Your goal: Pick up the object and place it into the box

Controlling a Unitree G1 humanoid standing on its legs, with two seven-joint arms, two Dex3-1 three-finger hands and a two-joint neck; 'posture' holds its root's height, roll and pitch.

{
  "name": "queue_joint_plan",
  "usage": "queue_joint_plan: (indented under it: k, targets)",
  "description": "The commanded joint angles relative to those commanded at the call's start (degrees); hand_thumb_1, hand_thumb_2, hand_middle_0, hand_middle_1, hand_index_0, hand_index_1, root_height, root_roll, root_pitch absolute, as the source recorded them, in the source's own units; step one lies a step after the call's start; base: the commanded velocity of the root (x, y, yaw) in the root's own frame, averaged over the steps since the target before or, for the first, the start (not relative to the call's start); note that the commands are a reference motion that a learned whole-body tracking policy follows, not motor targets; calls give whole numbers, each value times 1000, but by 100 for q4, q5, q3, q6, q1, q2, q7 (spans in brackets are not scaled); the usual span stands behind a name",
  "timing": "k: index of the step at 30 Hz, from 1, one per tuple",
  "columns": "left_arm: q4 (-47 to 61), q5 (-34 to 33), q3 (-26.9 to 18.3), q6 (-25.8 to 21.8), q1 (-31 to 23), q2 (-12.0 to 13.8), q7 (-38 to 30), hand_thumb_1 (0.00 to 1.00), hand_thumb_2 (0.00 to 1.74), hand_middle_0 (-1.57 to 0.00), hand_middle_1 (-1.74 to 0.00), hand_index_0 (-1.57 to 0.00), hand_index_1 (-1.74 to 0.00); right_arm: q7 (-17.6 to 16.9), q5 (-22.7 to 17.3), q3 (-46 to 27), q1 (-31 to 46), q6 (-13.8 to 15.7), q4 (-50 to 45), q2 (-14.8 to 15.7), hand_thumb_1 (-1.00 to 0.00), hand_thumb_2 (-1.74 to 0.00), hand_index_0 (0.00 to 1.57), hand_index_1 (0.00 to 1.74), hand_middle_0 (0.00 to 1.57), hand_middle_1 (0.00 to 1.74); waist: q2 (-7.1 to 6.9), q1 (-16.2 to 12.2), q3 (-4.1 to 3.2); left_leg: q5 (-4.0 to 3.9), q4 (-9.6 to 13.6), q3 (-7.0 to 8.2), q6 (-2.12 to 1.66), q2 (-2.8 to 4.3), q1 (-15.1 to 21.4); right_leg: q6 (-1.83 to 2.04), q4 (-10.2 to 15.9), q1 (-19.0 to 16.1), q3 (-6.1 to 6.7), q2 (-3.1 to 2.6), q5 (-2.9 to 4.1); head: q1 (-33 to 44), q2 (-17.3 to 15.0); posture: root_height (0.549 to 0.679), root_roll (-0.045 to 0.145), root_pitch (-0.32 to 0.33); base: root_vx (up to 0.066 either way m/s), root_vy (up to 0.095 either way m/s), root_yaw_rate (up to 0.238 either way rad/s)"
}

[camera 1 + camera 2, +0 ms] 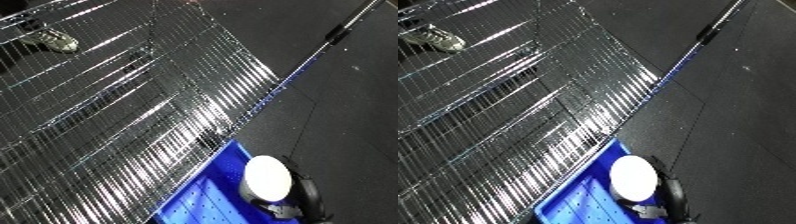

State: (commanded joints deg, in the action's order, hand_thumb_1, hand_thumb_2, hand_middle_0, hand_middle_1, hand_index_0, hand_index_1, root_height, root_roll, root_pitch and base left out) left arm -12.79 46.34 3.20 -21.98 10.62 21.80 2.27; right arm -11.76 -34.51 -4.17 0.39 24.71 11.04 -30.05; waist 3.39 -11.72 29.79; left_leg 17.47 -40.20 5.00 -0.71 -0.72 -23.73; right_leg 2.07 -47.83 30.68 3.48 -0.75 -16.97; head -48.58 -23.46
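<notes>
My right hand (269, 181) comes in at the bottom edge of the view, the white, rounded object in its grip facing up toward my head. Below and beside it my dark gripper shows. Only one of my hands is in sight.

The blue bin (580, 200) is cut off by the lower edge, the hand over its corner holds a white object, and the wire cart (133, 115) runs past the left and upper edges.
</notes>
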Motion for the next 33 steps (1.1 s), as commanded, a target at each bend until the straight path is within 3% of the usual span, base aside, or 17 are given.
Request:
queue_joint_plan:
  k: [2,10,19,26,33]
  targets:
    - [-17,8,36,-6,27,-5,-8,1000,1740,-1570,-1740,-1570,-1740,-23,10,32,-34,4,45,-10,0,0,0,0,0,0,14,4,0,-8,24,-7,-2,-14,2,-7,18,3,-1,0,5,-8,-14,633,93,46,-17,6,6]
    - [-126,-2,135,-56,110,-90,-59,1000,1740,-1570,-1740,-1570,-1740,-188,257,129,-86,-32,45,24,0,0,0,0,0,0,37,1,0,-55,106,-30,-10,-47,14,-30,70,-13,4,-3,12,26,-55,635,96,51,0,9,5]
    - [-77,-39,127,-3,66,-109,-73,1000,1740,-1570,-1740,-1570,-1740,116,312,178,-96,-78,-291,80,0,0,0,0,0,0,-20,93,0,-58,63,-102,-20,-57,-3,-53,39,-80,-44,23,-25,483,-212,635,96,44,24,-8,46]
    - [16,-118,155,78,73,-65,-113,1000,1740,-1570,-1740,-1570,-1740,303,589,352,-346,-148,-908,154,0,0,0,0,0,0,-84,278,-1,-30,-36,-222,7,-121,-73,-72,17,-112,-107,39,-38,1114,-390,634,93,37,29,-35,101]
    - [246,27,118,378,3,11,21,1000,1740,-1570,-1740,-1570,-1740,534,792,554,-607,-349,-1374,167,0,0,0,0,0,0,-154,522,-28,29,-215,-345,19,-157,-149,-94,-118,-175,-205,83,-121,1614,-665,632,89,22,49,-45,135]
